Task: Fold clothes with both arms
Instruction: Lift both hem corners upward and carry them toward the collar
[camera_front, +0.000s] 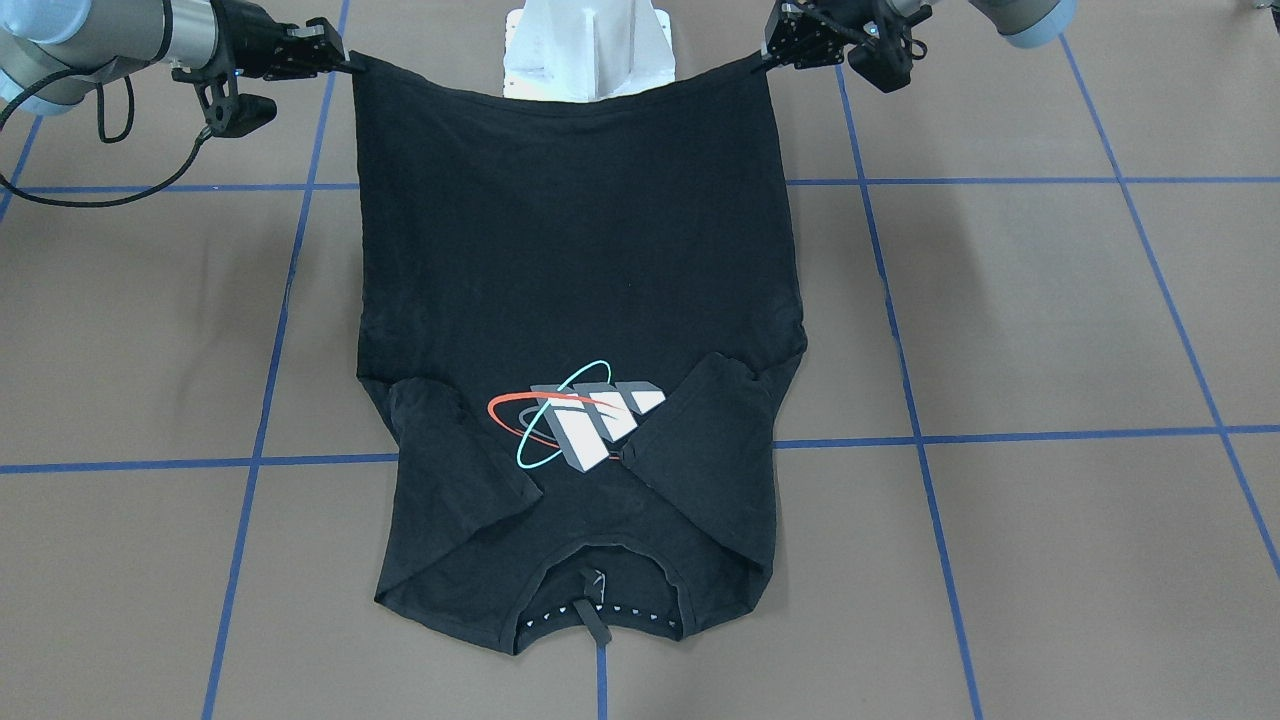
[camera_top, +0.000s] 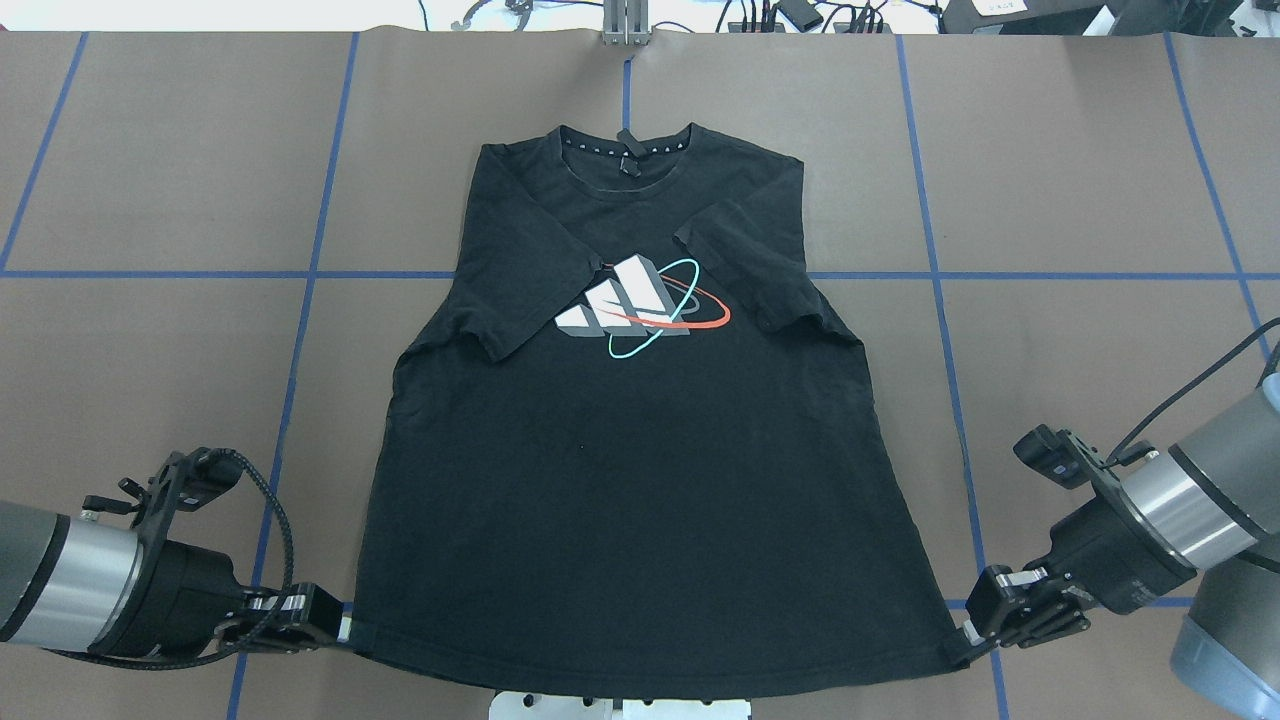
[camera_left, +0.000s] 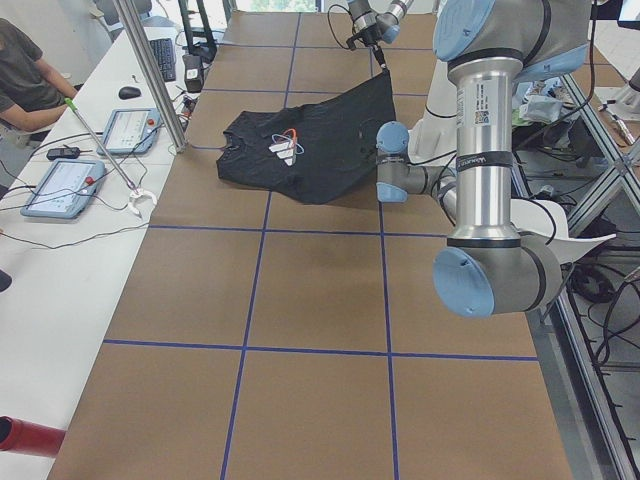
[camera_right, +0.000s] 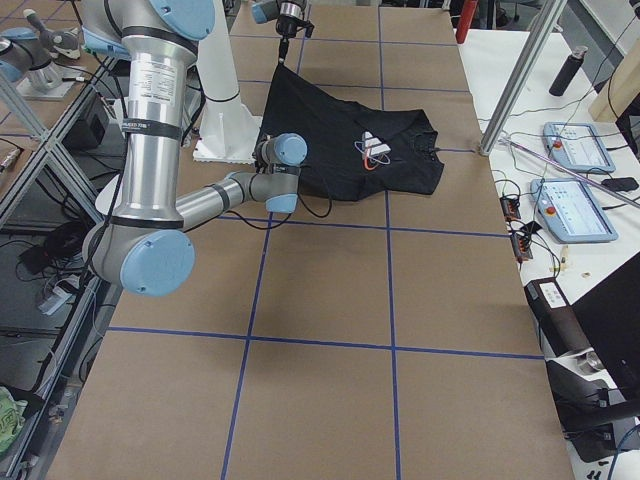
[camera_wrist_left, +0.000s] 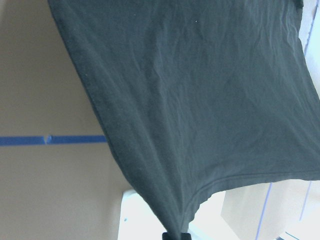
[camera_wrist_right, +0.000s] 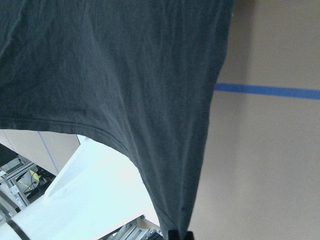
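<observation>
The black T-shirt (camera_top: 625, 440) lies face up on the brown table, collar (camera_top: 625, 150) at the far side and both sleeves folded in beside the white-grey graphic (camera_top: 640, 305). My left gripper (camera_top: 345, 628) is shut on the shirt's near-left hem corner. My right gripper (camera_top: 965, 645) is shut on the near-right hem corner. Both corners are lifted off the table, so the hem hangs stretched between them. In the front-facing view the left gripper (camera_front: 765, 62) is top right and the right gripper (camera_front: 350, 64) is top left. Each wrist view shows the pinched cloth, T-shirt (camera_wrist_left: 200, 115), T-shirt (camera_wrist_right: 115, 75).
The white pedestal base (camera_front: 588, 50) stands just behind the lifted hem. Blue tape lines (camera_top: 310, 275) grid the brown table. An operator's bench with tablets (camera_left: 70, 185) and a metal post (camera_left: 150, 70) runs along the table's far side.
</observation>
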